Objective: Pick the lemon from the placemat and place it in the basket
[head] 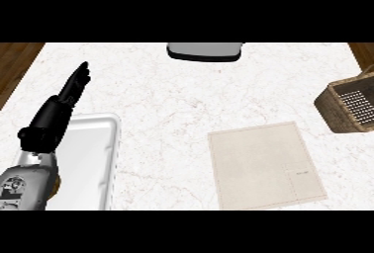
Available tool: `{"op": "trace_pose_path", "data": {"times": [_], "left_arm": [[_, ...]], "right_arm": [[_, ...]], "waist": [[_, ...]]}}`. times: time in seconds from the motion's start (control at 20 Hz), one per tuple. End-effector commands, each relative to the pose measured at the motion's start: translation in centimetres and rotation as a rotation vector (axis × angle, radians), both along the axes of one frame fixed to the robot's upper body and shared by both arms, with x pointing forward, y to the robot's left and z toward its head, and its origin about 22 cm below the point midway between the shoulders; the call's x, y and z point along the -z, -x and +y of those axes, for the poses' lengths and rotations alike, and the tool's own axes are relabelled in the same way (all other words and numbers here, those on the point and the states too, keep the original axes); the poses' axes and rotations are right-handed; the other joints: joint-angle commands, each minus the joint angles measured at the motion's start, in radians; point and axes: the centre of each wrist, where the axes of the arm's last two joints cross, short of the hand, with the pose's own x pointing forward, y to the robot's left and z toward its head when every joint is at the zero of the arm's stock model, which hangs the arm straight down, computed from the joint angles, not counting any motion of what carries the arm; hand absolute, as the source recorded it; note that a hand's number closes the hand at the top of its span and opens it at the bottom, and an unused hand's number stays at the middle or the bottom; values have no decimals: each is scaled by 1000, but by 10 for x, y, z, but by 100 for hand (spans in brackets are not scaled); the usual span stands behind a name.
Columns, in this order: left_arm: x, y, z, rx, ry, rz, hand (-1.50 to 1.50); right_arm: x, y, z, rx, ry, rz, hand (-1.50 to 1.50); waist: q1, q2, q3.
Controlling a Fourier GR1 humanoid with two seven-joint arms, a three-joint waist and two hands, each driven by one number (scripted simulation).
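On the left side of the white marbled counter [182, 94], the left hand [53, 117] rests open: black fingers [75, 81] straight and close together, slanting up toward the far edge, curled round nothing and touching nothing that I can make out. Its grey forearm [25, 185] comes in from the near left corner and overlaps the left rim of a white tray [89, 160], which lies flat with rounded corners and runs off the near edge. The fingertips reach past the tray's far corner, over bare marble. Near-right of centre lies the placemat [264, 165], a pale beige rectangle, flat, turned slightly out of square with the counter's edge, a faint small mark near its right near corner. It is well apart from the hand, with the tray's right rim and a strip of counter between them. The basket [332, 112], brown and woven, sits at the right edge, tilted in view and partly cut off; a pale dotted patch shows inside it. It lies just beyond the placemat's far right corner, not touching it. At the far edge, centre, a grey rounded object [205, 51] with a dark underside is partly in view. I cannot make out the lemon for certain in this view, so where it lies relative to the fingers I cannot tell. Dark wood floor [16, 57] shows past the far corners.
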Motion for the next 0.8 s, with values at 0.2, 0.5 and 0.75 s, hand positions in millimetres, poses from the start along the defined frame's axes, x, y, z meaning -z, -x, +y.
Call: {"op": "trace_pose_path", "data": {"times": [0.2, 0.5, 0.75], "left_arm": [[-6, -6, -5, -7, -6, 0, 0], [4, -5, -1, -23, 3, 4, 0], [3, 5, 5, -19, 5, 8, 0]], "right_arm": [[-16, -45, 50, -222, 26, 179, 150], [-15, -60, 67, -235, 84, 314, 150], [6, -65, 68, -149, 281, 373, 150]], "waist": [[-7, -5, -1], [-19, -5, -1], [-11, -2, 2]]}}
